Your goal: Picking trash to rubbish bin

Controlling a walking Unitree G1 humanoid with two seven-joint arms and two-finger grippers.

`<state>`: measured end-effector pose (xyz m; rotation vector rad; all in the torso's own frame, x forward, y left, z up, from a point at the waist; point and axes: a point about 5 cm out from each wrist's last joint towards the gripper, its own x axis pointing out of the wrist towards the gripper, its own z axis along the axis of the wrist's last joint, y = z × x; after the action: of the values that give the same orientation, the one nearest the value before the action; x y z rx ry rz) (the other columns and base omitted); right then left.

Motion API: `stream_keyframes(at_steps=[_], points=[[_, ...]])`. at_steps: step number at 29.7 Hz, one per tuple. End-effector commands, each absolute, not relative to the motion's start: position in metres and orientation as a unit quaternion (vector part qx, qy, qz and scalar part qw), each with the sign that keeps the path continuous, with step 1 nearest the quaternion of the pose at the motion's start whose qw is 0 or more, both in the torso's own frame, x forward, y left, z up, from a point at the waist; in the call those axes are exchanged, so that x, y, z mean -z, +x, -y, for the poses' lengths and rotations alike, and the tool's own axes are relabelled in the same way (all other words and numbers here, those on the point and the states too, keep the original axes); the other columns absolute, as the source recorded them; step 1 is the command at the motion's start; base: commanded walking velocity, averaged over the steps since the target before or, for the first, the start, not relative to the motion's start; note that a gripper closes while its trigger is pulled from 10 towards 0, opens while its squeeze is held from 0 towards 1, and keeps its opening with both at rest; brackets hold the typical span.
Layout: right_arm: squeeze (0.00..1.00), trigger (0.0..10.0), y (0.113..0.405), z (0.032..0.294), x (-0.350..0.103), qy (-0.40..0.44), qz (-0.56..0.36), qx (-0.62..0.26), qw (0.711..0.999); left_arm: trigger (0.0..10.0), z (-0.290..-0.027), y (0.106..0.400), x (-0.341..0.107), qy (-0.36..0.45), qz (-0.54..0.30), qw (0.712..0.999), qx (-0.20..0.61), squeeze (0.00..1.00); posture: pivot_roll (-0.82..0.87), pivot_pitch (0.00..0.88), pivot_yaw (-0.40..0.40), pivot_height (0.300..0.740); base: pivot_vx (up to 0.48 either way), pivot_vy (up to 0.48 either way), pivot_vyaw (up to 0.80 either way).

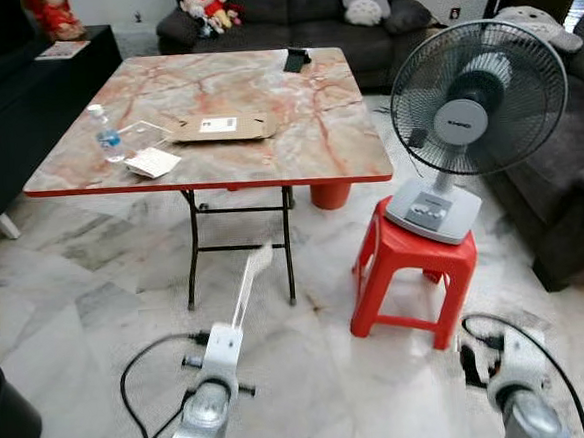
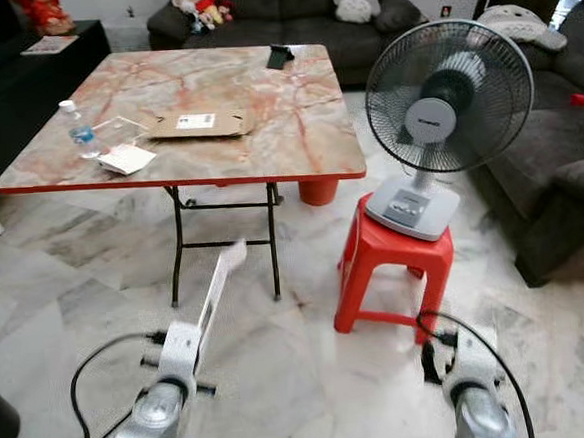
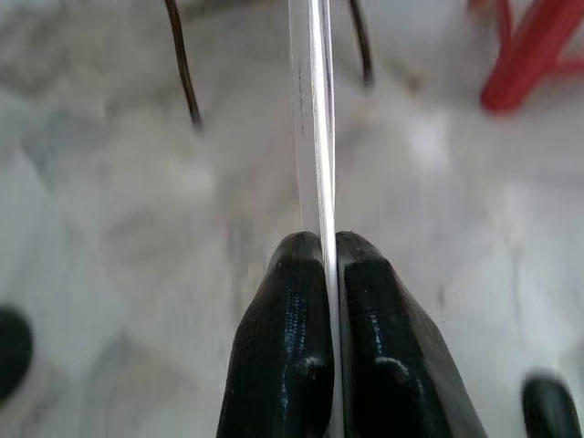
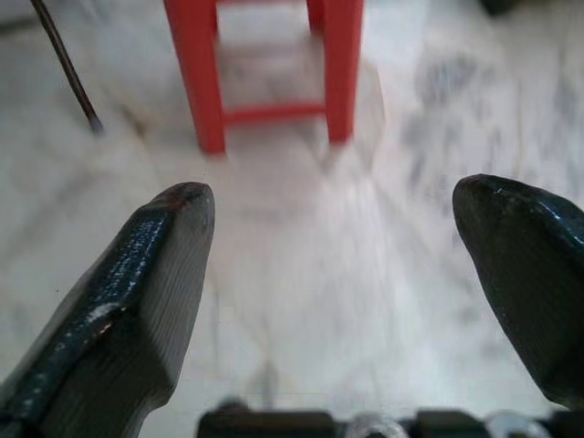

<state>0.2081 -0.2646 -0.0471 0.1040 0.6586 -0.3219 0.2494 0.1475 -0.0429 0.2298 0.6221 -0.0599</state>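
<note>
- Your left gripper is clamped on a thin, flat, translucent white strip of plastic trash, its two black fingers pressed together with the strip's edge sandwiched between them.
- In the head views, that strip sticks out forward and upward from the silver left arm, over the pale marble-patterned floor, its far end in front of the table's black folding legs.
- Your right gripper hangs low on the right with its fingers spread wide and nothing between them, pointing at the floor just before the red plastic stool.
- A grey-and-white electric table fan stands on that stool, its round wire cage facing the camera.
- The square table with a reddish marble-effect top and red edge sits ahead of you, to the left of the stool.
- On the table's near left part lie a clear plastic water bottle with a blue label, a small white paper packet, a clear plastic wrapper and a flat brown cardboard parcel with a white label; a small dark object rests near the far edge.
- A round black bin shows at the lower left corner, well apart from the strip.
- A dark grey sofa with soft toys stands behind the table.
</note>
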Motion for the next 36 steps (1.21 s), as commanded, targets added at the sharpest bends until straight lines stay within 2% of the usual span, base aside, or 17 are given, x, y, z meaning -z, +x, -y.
stream_keyframes(at_steps=[1,4,5,11,22,28,36], points=[[0.0,10.0,0.201,0.263,0.053,0.067,-0.34,0.17,0.923,10.0,-0.152,0.242,0.05,0.098,-0.332,0.938,0.022,0.0,-0.16,0.012,-0.024,0.74,0.0,0.0,0.0],[0.0,10.0,0.192,0.26,0.059,0.079,-0.354,0.175,0.915,10.0,-0.152,0.234,0.056,0.103,-0.353,0.929,0.031,0.0,-0.16,0.012,-0.024,0.74,0.0,0.0,0.0],[0.0,10.0,0.188,0.259,0.062,0.085,-0.359,0.182,0.911,10.0,-0.153,0.23,0.059,0.101,-0.364,0.925,0.031,0.0,-0.17,0.011,0.003,0.74,0.0,0.0,0.0],[0.0,10.0,0.177,0.257,0.068,0.102,-0.364,0.194,0.906,10.0,-0.156,0.228,0.061,0.098,-0.376,0.921,0.03,0.0,-0.16,0.0,0.02,0.74,0.0,0.0,0.0],[0.0,10.0,0.17,0.247,0.075,0.098,-0.39,0.185,0.897,10.0,-0.169,0.229,0.059,0.092,-0.376,0.922,0.011,0.0,-0.12,0.0,0.001,0.74,0.0,0.0,0.79],[0.0,10.0,0.178,0.228,0.077,0.099,-0.394,0.157,0.9,10.0,-0.181,0.231,0.057,0.105,-0.376,0.921,0.008,0.0,-0.09,0.0,0.042,0.74,0.0,0.0,0.79],[0.0,10.0,0.18,0.207,0.081,0.098,-0.407,0.129,0.899,10.0,-0.203,0.234,0.051,0.103,-0.368,0.924,-0.025,0.0,-0.05,0.0,0.055,0.74,0.0,0.0,0.79]])
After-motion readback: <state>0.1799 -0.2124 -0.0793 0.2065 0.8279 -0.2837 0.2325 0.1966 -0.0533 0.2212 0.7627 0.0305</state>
